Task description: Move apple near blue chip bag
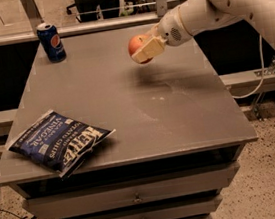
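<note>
Gripped the apple (136, 44) tight in the pincer (143, 50), with one tan finger across the front of it; held it up over the back right part of the tabletop (178, 111), with a dark shadow under it, so probably lifted and not resting. Saw the blue chip bag (60, 142) lying flat at the front left corner, well apart from the apple; saw a blue soda can (51, 41) standing upright at the back left, also well apart. Seemed to be in the carrying step, with most of the trip left to go. Needed to keep the squeeze firm, to stop any slipping of the round, smooth fruit; needed to go slowly and low across the tabletop toward the front left; needed to stop just beside the bag, on bare tabletop, and not on top of the crinkly packet. Had to lower until touching the tabletop before letting go, since likely to roll if dropped; had to open wide and pull straight up after, so as not to bump it away.
</note>
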You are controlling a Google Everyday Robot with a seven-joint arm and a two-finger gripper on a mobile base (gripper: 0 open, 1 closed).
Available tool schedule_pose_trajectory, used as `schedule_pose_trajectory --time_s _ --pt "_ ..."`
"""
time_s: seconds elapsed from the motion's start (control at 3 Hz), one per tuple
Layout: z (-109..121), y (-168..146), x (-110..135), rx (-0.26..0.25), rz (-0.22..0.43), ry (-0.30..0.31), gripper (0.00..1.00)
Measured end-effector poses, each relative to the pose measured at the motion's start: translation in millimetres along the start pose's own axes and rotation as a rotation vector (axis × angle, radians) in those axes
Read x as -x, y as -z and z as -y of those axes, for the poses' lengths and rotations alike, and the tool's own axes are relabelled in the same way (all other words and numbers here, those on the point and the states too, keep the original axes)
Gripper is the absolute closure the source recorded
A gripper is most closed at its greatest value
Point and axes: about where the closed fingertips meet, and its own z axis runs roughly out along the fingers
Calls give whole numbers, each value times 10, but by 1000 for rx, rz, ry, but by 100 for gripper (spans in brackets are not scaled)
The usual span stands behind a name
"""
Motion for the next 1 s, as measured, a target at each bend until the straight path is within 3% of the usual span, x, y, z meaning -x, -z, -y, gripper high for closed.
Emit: schedule_pose_trajectory --time_s 0.33,0.67,1.0 --pt "0 0 0 0 0 0 100" --pt "-464 -116 -27 50 52 19 100" --pt "-1118 -364 -56 119 98 61 100"
